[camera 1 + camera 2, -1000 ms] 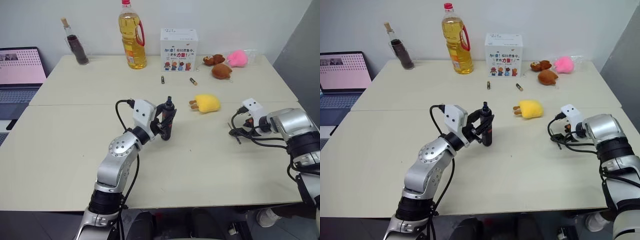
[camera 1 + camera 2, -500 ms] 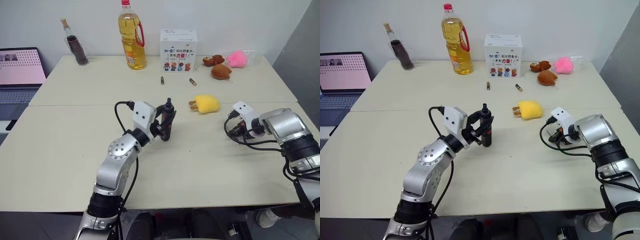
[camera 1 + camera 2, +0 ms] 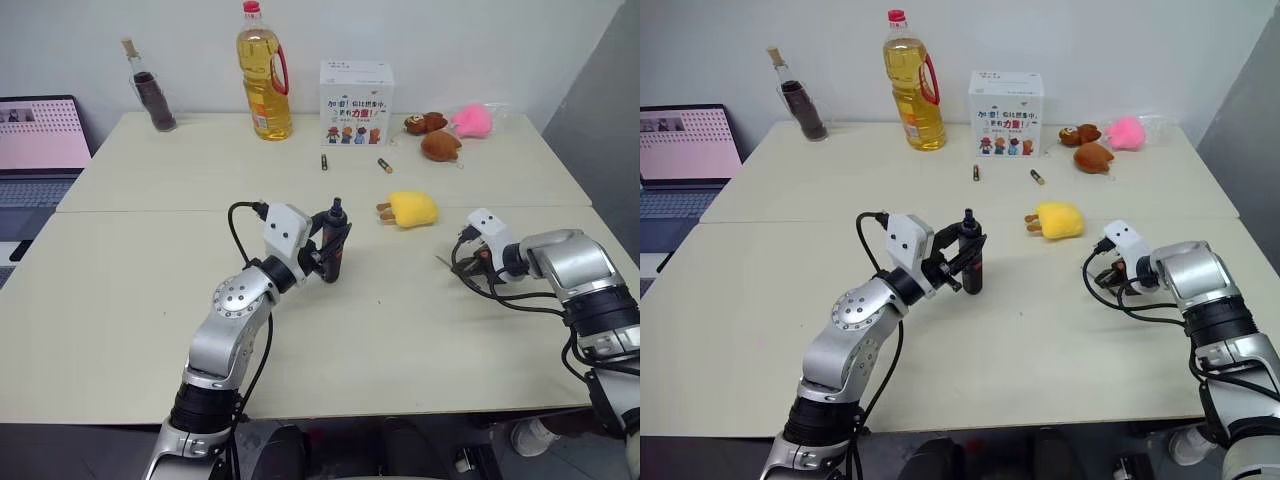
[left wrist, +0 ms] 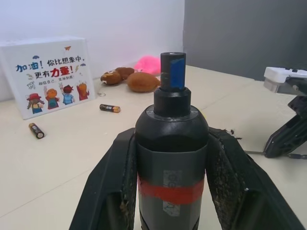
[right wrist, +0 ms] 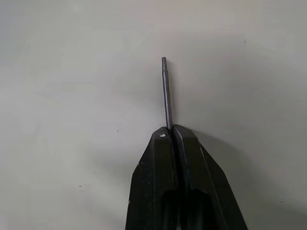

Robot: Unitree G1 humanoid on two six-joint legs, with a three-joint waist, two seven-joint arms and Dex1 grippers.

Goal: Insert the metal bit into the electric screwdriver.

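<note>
The electric screwdriver, dark with a red band and a blue tip, stands upright a little above mid-table. My left gripper is shut on its body, and the fingers press both its sides. To the right, my right gripper points down at the tabletop. It is shut on the metal bit, a thin grey rod that sticks straight out past the closed fingertips. Its free end points toward the screwdriver, about a hand's length away. I cannot tell whether the bit touches the table.
A yellow plush toy lies between the grippers, further back. Two batteries, a white box, an oil bottle, a dark bottle and brown and pink plush toys line the far side. A laptop sits at far left.
My right gripper's fingers have closed on the metal bit, and the hand has shifted slightly left, toward the screwdriver. The left gripper and the screwdriver have kept still.
</note>
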